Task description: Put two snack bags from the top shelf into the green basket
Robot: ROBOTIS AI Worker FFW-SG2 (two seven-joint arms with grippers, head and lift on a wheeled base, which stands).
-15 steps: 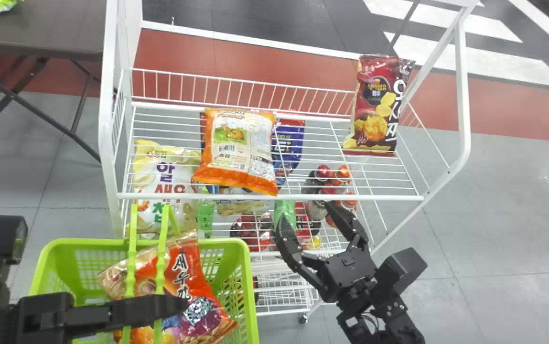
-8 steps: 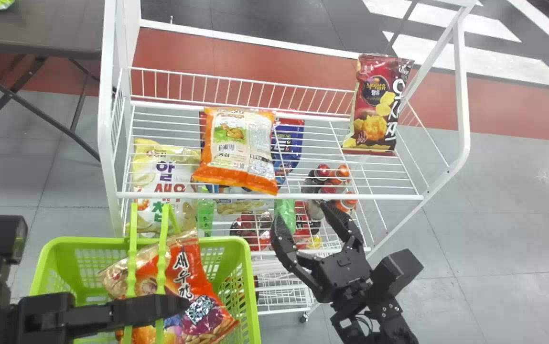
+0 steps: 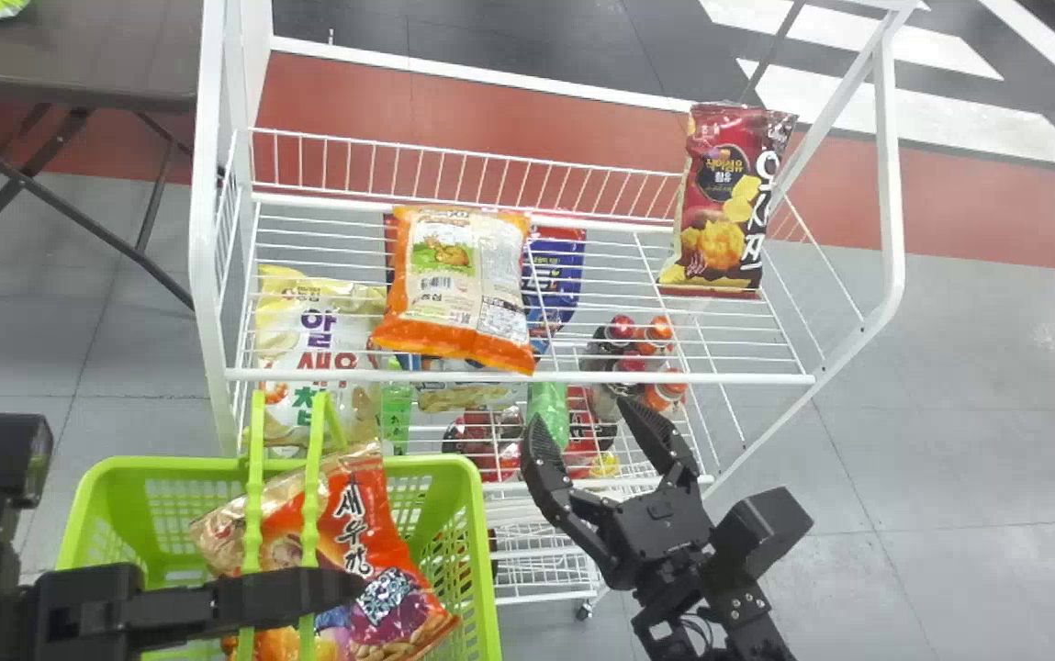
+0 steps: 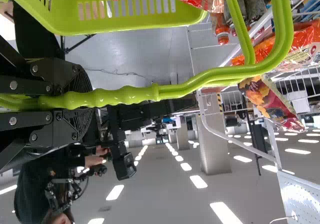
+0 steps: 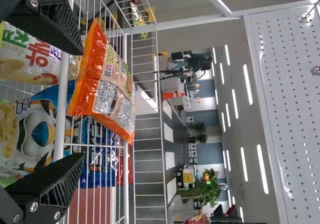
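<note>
My left gripper (image 3: 284, 601) is shut on the handles of the green basket (image 3: 481, 551) at the lower left. In the left wrist view my left gripper (image 4: 75, 102) clasps the green handle (image 4: 200, 84). A red snack bag (image 3: 380, 588) lies in the basket. On the top shelf (image 3: 582, 377) are an orange snack bag (image 3: 454, 285), left of centre, and a dark red snack bag (image 3: 720, 202) leaning at the right end. My right gripper (image 3: 582, 418) stands open before the shelf's front rail, nothing between its fingers. From the right wrist, my right gripper (image 5: 81, 103) faces the orange bag (image 5: 107, 84).
Lower shelves hold a white-and-yellow bag (image 3: 316, 349), a blue bag (image 3: 553, 275), a green bottle (image 3: 547, 413) and several red-capped bottles (image 3: 633, 340). The rack's white side frame (image 3: 890, 184) rises on the right. A dark table (image 3: 68, 55) stands behind at left.
My right gripper has shifted slightly to the left in front of the rack, still open. The left gripper, the basket and the bags on the top shelf show no clear movement.
</note>
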